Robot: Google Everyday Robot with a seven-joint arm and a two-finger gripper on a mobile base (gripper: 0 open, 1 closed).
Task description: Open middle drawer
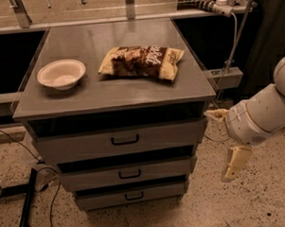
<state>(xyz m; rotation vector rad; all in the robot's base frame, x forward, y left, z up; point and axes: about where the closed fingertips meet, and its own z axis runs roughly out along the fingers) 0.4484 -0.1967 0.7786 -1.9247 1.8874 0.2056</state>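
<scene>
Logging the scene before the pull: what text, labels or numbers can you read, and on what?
Brown and yellow snack bag on the grey cabinet top: pale lettering, too blurred to read.
White round bowl: no text.
Middle drawer, flat grey front with black loop handle: no label.
Cream two-finger gripper, right of the cabinet, open: no markings visible.

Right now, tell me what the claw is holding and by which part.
Nothing is held. The claw hangs open and empty right of the cabinet, clear of the middle drawer and its handle.
</scene>
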